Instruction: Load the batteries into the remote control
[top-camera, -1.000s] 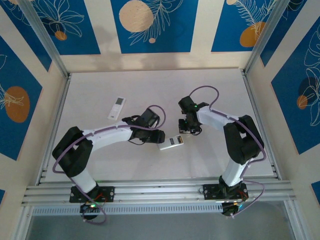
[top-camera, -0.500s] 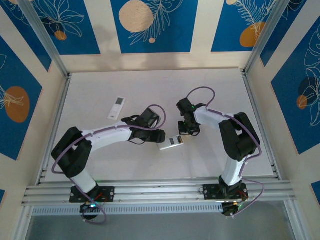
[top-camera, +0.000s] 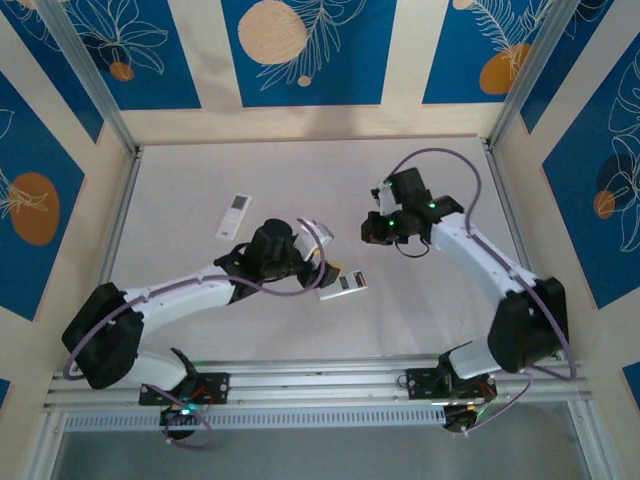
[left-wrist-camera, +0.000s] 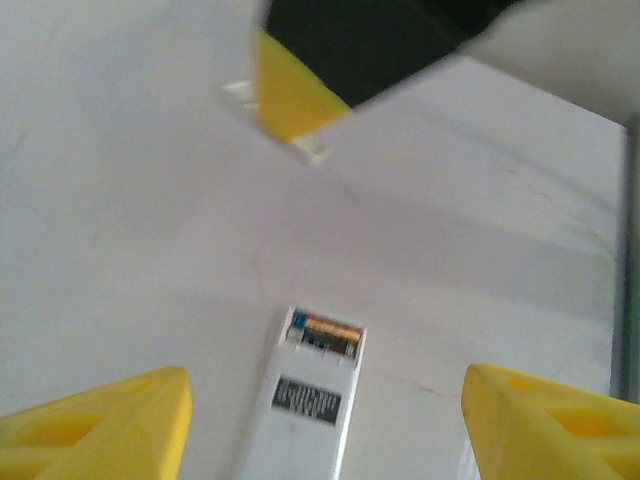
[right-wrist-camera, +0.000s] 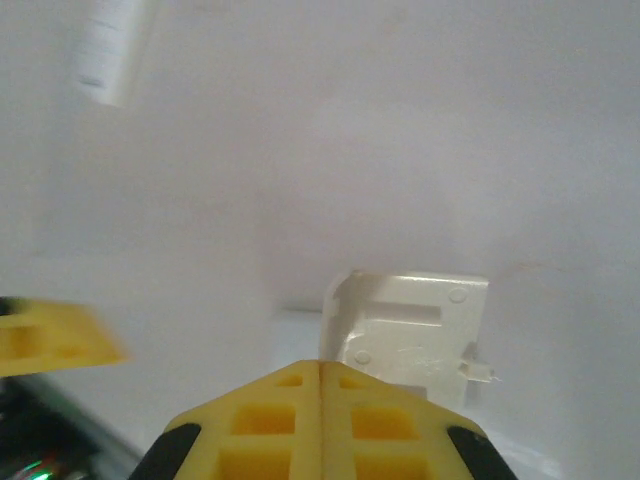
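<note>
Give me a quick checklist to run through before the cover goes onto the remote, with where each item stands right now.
1. The batteries sit in the remote: ok, gold ends show in its open back; their count, cannot tell.
2. The cover is gripped by the right end effector: ok, shut on its edge.
3. The left end effector is clear of the remote: ok, open, with one finger on either side.
4. The remote lies back up: ok.
5. The cover is turned to match the opening: cannot tell.
6. The second remote is out of the way: ok, it lies off to the left.
</note>
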